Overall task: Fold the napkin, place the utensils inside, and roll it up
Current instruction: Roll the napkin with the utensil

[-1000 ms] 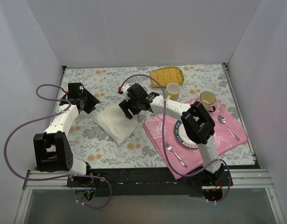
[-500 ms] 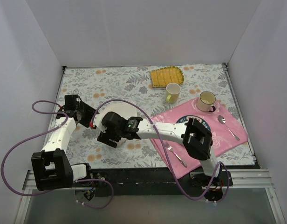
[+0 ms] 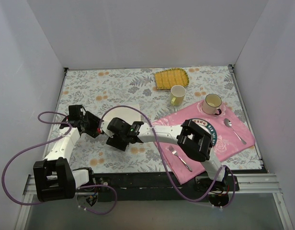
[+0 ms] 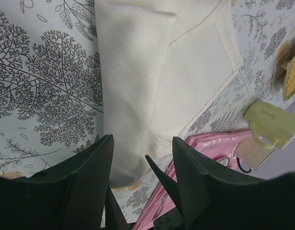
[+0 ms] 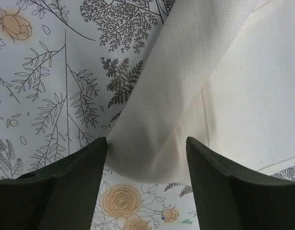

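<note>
Both arms have swung down to the napkin's (image 3: 130,114) lower-left edge, and the cloth now has a raised fold along that edge. It rests folded on the floral tablecloth (image 3: 90,91), left of centre in the overhead view. The right gripper (image 3: 114,140) and left gripper (image 3: 96,128) hang over its rounded fold with jaws spread, not pinching it. The pink placemat (image 3: 236,139) with a silver fork (image 3: 180,158) lies to the right, and two cups (image 3: 177,95) stand above it.

Both arms (image 3: 162,133) have white links, black joints, purple cables (image 3: 122,107).
</note>
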{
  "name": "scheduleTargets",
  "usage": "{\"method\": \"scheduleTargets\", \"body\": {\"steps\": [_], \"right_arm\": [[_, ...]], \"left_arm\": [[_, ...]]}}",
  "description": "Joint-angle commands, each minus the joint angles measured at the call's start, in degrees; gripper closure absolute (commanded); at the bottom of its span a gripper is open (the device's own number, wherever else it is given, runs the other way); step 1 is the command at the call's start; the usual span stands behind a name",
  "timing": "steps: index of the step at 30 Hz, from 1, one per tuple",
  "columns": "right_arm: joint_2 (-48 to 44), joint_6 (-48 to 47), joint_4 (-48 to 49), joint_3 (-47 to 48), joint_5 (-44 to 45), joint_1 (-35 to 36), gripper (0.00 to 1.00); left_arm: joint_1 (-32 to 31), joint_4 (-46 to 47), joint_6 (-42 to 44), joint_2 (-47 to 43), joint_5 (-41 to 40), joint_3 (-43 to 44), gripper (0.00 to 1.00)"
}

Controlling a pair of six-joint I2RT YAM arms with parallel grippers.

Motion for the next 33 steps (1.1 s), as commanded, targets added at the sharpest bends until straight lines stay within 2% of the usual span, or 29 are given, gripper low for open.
{"method": "scheduleTargets", "body": {"steps": [1,4,5,12,14,20,25,33], "right_arm": [[0.7,0.1,3.0,-0.6,-3.9,-2.0,0.30],[0.5,0.1,3.8,-1.4,-8.3,-3.5,0.45],[0.6,0.2,3.9,-1.5,-10.7,-3.9,0.53],[1.3,1.2,3.5,-0.8,-20.7,-8.6,0.65],[1.5,1.7,3.5,-0.9,-24.7,-9.6,0.68],[3.4,4.2,4.6,-1.1,-38.6,-13.5,0.71],[4.6,6.1,6.1,-1.8,-44.6,-15.4,0.72],[5.3,11.7,12.4,-4.4,-51.9,-18.5,0.72]], "left_arm": [[0.2,2.9,1.3,-3.4,4.4,-2.8,0.48],[0.2,4.2,1.9,-4.7,6.0,-5.0,0.45],[0.2,4.3,2.1,-5.1,6.2,-5.4,0.44],[0.2,7.1,2.1,-7.2,7.6,-9.7,0.37],[0.2,9.6,1.9,-7.0,9.9,-11.0,0.35],[0.2,14.6,1.9,-3.8,9.9,-12.1,0.32],[0.0,20.1,2.0,0.5,10.7,-13.2,0.32],[-0.6,23.2,3.1,7.0,6.0,-13.0,0.34]]}}
